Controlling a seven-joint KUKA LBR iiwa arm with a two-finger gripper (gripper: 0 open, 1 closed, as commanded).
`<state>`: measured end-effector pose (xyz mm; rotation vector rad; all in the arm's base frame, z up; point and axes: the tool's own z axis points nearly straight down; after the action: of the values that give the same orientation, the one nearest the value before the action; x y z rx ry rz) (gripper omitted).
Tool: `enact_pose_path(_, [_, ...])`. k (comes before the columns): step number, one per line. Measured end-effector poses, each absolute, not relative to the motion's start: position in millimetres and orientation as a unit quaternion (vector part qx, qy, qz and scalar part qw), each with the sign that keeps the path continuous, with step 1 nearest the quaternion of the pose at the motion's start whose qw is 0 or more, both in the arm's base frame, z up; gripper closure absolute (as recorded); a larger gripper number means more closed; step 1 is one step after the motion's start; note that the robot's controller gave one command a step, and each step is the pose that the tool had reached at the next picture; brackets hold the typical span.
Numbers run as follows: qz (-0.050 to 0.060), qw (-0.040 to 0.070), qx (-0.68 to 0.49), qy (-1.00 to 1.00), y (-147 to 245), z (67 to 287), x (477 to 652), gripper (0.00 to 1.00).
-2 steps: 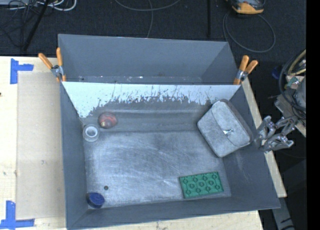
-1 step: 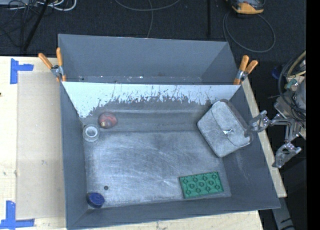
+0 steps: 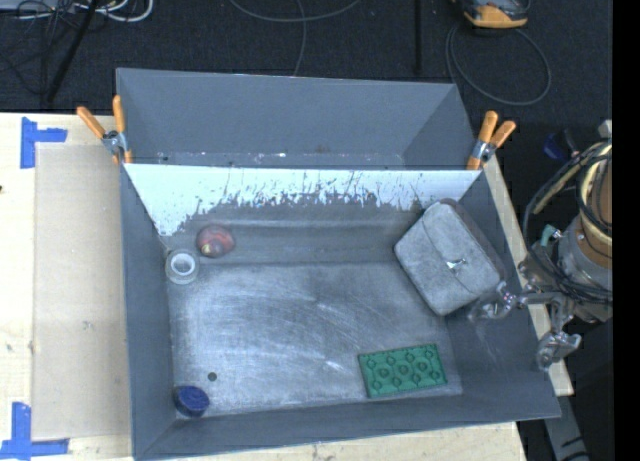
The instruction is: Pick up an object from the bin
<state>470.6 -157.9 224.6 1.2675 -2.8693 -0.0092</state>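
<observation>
Plainly, nothing was held yet. The gripper [image 3: 530, 321] hung at the right wall of the bin [image 3: 290, 129], just beside the grey pouch [image 3: 447, 257], and whether it was open or closed could not be told from this view.

The pouch was the nearest thing. It lay at the right of the floor, tilted against the sloping wall. It looked bulky and soft, so a grasp across its full width would probably slip or fail to span it. A better hold would likely be at one edge or corner, coming down from above and clear of the wall.

The green plate [image 3: 403, 370] lay flat near the front, near the pouch but apart from it. Being thin and flat on the floor, it would call for a grip across its short side, pressed low.

The pinkish ball [image 3: 215, 241] and the clear ring [image 3: 182, 267] sat close together at the far left, well apart from the gripper. The ball might roll if nudged off-centre. The blue cap [image 3: 191, 400] sat in the front left corner, where the walls would crowd an approach.

Whichever was chosen, the gripper should probably be centred over it, opened wide before descending and closed only once low enough.
</observation>
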Motion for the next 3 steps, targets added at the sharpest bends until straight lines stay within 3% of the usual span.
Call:
enact_pose_path(1, [-0.002, 0.001, 0.402, -0.916, -158.5, 226.6, 470.9, 1.00])
enact_pose_path(2, [-0.002, 0.001, 0.402, -0.916, -158.7, 226.6, 470.9, 0.00])
enact_pose_path(3, [-0.003, 0.002, 0.392, -0.920, -98.6, 180.1, 472.5, 0.00])
